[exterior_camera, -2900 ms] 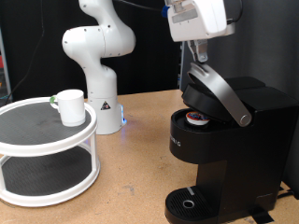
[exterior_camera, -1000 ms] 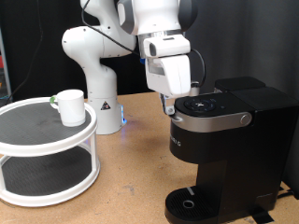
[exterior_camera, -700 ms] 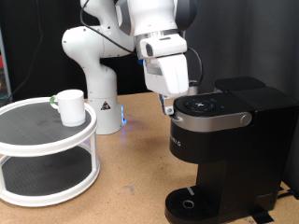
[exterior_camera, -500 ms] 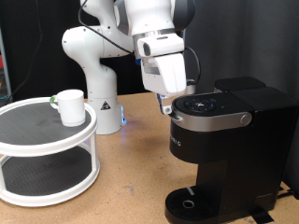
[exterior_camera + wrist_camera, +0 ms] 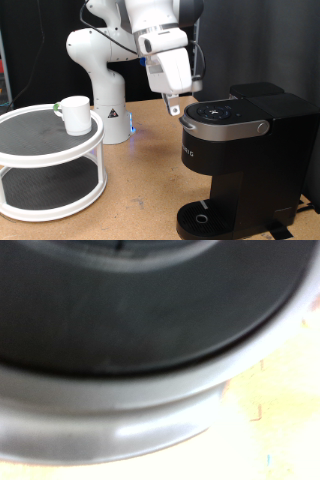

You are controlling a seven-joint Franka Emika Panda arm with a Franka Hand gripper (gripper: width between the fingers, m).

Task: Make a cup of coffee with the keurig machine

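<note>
The white cup (image 5: 74, 113) stands on the top tier of a round white stand at the exterior view's left, with a small green mark beside it. The black keurig machine (image 5: 245, 150) stands at the right, its silver-grey handle (image 5: 235, 126) down and the lid closed. My gripper (image 5: 172, 108) hangs just left of the machine's top and slightly above it, fingers together and holding nothing. The wrist view is blurred and shows the machine's dark round top (image 5: 150, 310) with its grey rim (image 5: 120, 425). No pod shows.
The two-tier white stand (image 5: 40, 205) fills the exterior view's lower left. The arm's white base (image 5: 108, 105) stands behind it on the wooden table (image 5: 140, 190). The machine's round drip tray (image 5: 205, 218) has nothing on it.
Early on the lid was up with a pod showing inside; now it is closed. Over the last second my gripper moved up and to the left, away from the handle.
</note>
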